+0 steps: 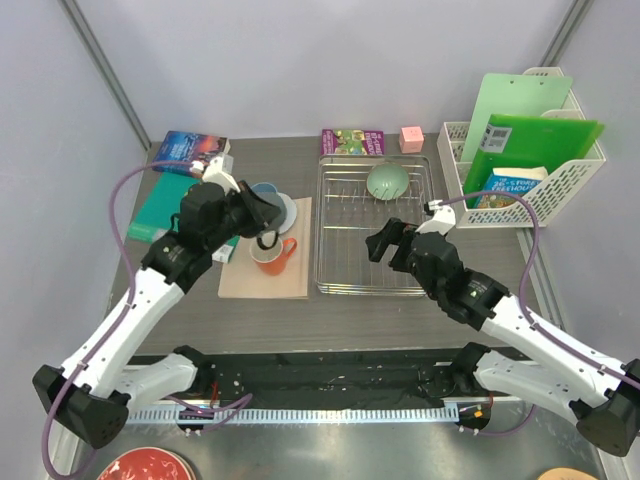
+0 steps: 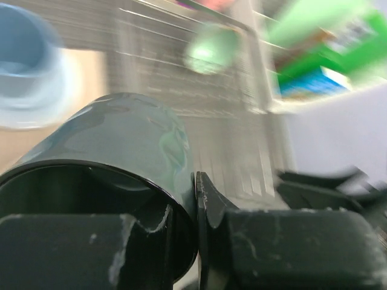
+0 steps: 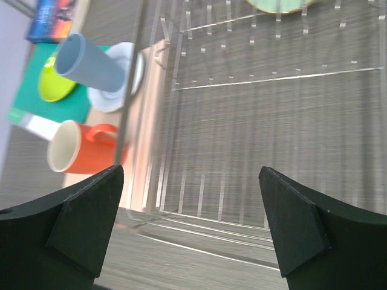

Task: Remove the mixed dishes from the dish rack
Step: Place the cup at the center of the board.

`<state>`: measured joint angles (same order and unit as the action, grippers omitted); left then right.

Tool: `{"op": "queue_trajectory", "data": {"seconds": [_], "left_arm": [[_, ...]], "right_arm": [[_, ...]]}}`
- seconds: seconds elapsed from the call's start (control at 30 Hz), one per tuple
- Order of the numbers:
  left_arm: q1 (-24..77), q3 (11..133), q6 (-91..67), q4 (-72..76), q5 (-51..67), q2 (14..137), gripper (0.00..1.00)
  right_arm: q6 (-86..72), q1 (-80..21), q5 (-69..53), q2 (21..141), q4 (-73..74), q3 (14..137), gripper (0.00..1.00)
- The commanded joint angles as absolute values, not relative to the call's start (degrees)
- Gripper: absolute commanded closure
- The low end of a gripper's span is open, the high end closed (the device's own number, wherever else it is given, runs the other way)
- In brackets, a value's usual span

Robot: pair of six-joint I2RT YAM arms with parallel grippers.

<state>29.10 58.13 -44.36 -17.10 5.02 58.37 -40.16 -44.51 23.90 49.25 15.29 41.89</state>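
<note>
— Jaws on the left gripper (image 2: 184,211)?
— Clamped on the wall of a dark teal cup (image 2: 121,139); only its own wrist view shows that
— Right gripper (image 3: 190,181)?
— Fingers wide apart over the dish rack (image 1: 370,292); overhead, the sage-green bowl (image 1: 386,180) sits in it just beyond them

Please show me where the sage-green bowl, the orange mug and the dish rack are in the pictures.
sage-green bowl (image 1: 386,180), top view, its middle
orange mug (image 3: 91,160), right wrist view, its side wall
dish rack (image 1: 370,292), top view, its near rim
</note>
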Motion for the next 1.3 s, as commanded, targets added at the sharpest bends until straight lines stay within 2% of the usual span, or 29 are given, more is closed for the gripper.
{"op": "queue_trajectory", "data": {"seconds": [0.0, 0.07, 0.17, 0.33, 0.53, 0.83, 1.07, 1.27], "left_arm": [[26.72, 69.4, -36.66, -35.3, -15.44, 61.34, 1.0], [24.09, 72.5, -36.04, -42.32, -19.75, 65.54, 1.0], [18.91, 75.93, -35.07, -46.13, -20.13, 68.9, 1.0], [7.42, 77.95, -33.75, -45.26, -15.82, 77.5, 1.0], [-0.95, 83.05, -37.0, -46.49, -13.62, 89.72, 1.0], [-7.99, 96.41, -36.48, -48.95, -16.09, 103.26, 1.0], [-11.25, 98.87, -36.21, -46.84, -15.21, 113.27, 1.0], [-13.62, 97.91, -37.35, -44.39, -15.73, 116.37, 1.0]], "right_arm": [[-37.36, -44.38, 31.38, 49.57, 18.98, 44.3, 0.0], [-37.0, -44.47, 31.46, 50.1, 19.07, 44.38, 0.0], [-36.48, -44.47, 31.29, 50.8, 18.72, 44.65, 0.0], [-35.6, -44.39, 30.59, 50.98, 17.67, 44.39, 0.0], [-35.77, -44.39, 29.01, 50.45, 15.82, 43.24, 0.0], [-35.16, -44.47, 27.95, 48.52, 14.85, 41.31, 0.01], [-34.89, -44.38, 28.56, 47.02, 15.03, 39.55, 0.01], [-34.72, -44.39, 29.27, 45.36, 15.21, 38.5, 0.01]]}}
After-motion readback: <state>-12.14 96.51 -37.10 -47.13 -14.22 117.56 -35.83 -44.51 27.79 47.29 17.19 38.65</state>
